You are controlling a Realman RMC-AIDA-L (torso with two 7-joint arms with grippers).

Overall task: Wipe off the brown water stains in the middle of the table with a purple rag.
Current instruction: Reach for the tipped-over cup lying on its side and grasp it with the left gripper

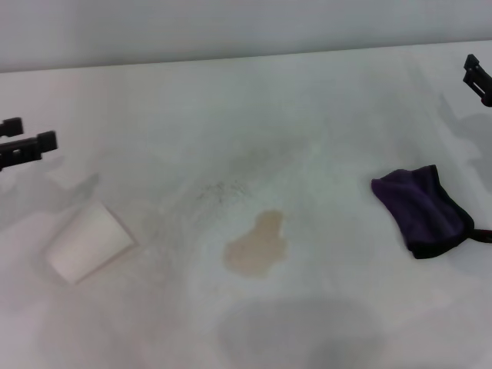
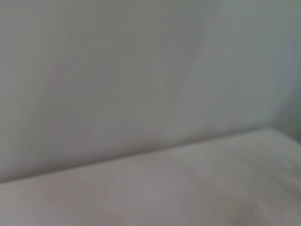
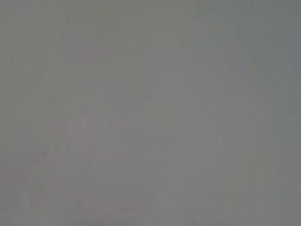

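Observation:
The brown water stains [image 1: 257,246] form one pale tan blotch in the middle of the white table [image 1: 307,131]. The purple rag [image 1: 421,209] lies crumpled at the right, its black loop pointing to the table's right edge. My left gripper [image 1: 37,132] hovers at the far left above the table, open and empty, well away from the stain. My right gripper [image 1: 478,77] shows only partly at the far right edge, beyond the rag and apart from it. The wrist views show only blurred pale surfaces.
A white paper cup [image 1: 88,242] lies on its side at the front left, below the left gripper. Faint grey speckles [image 1: 219,192] mark the table just behind the stain.

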